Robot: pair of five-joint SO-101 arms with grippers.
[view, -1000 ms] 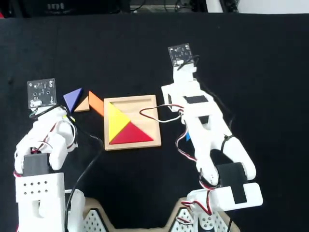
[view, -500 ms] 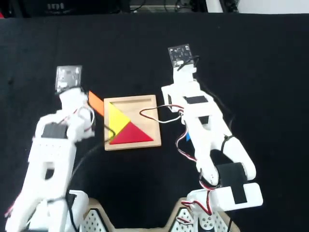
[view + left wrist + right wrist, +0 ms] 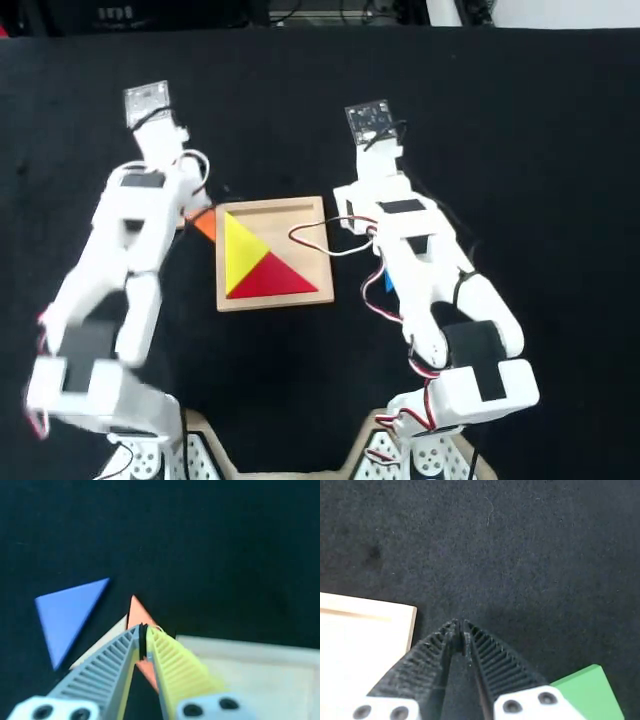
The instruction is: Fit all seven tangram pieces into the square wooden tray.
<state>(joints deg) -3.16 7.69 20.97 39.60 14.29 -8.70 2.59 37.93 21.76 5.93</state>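
Pincer (image 3: pixel 143 628) on left arm hangs closed over orange piece (image 3: pixel 137 612).

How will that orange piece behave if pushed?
The orange piece looks flat and rigid: it probably slides and won't roll or tip. Lying flat on the cloth, its thin edges likely offer little grip.

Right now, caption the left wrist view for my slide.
Left hand, shut, at the orange piece; blue triangle alongside, wooden tray nearby.
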